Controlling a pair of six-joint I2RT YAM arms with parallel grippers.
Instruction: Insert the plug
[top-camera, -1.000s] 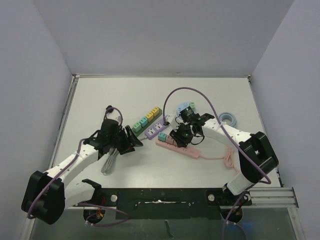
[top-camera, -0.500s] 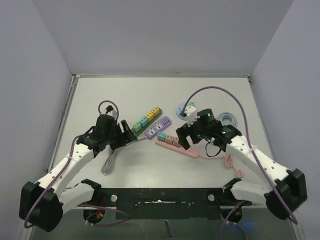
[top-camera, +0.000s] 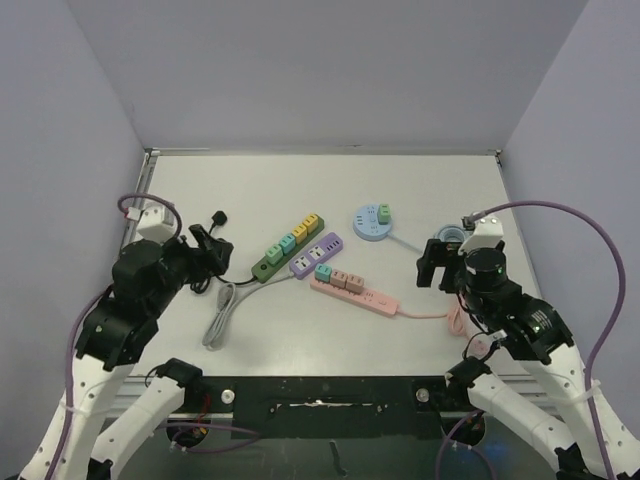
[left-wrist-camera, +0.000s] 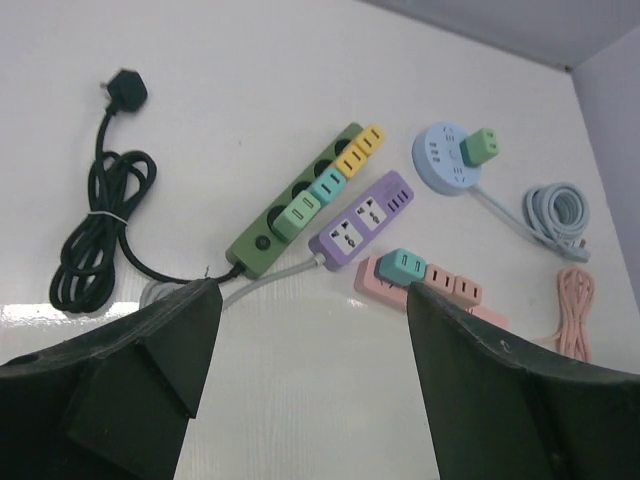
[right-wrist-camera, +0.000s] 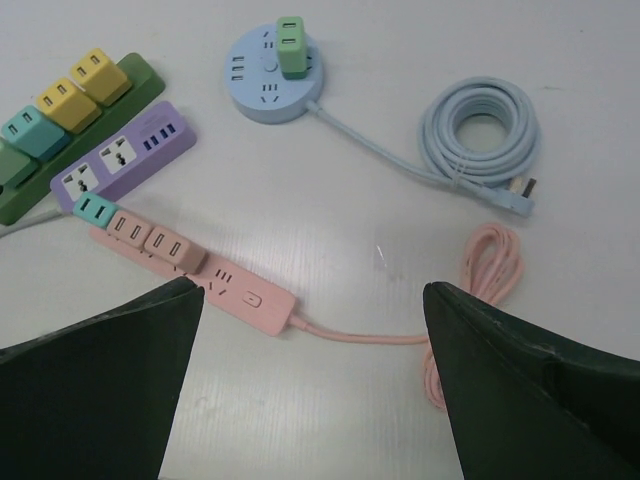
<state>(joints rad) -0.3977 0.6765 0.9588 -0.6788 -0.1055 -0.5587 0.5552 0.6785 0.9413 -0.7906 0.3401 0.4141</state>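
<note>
The teal plug (right-wrist-camera: 95, 210) sits in the end socket of the pink strip (right-wrist-camera: 240, 293), next to two pink plugs (right-wrist-camera: 150, 238). No view shows whether it is pushed fully home. The right gripper (right-wrist-camera: 310, 300) hangs above the table (right-wrist-camera: 330, 200) near the strip's cord end, its jaws spread wide with nothing between them. Its dark fingers (right-wrist-camera: 100, 370) fill the lower corners of the wrist view and cover part of the pink cord (right-wrist-camera: 490, 265). The left gripper (left-wrist-camera: 310, 330) is likewise wide apart and empty, well left of the strips. Its fingers (left-wrist-camera: 120, 380) hide the near table and the far end of the pink strip. The purple strip (left-wrist-camera: 362, 217) lies between the pink strip and the green strip (left-wrist-camera: 262, 243), just beside both, though contact is hard to judge. The green strip carries two greenish and two yellow plugs, and in the right wrist view it runs off the left edge. A round socket (right-wrist-camera: 250, 95) with a green plug (right-wrist-camera: 290, 45) lies farther back, and its grey coil (right-wrist-camera: 485, 125) is partly hidden behind the right arm in the top view. A black cord (left-wrist-camera: 100, 225) lies bundled at the left, its black plug (left-wrist-camera: 125, 88) loose on the table. From above both grippers look small and dark, and their opening is hard to read there.
</note>
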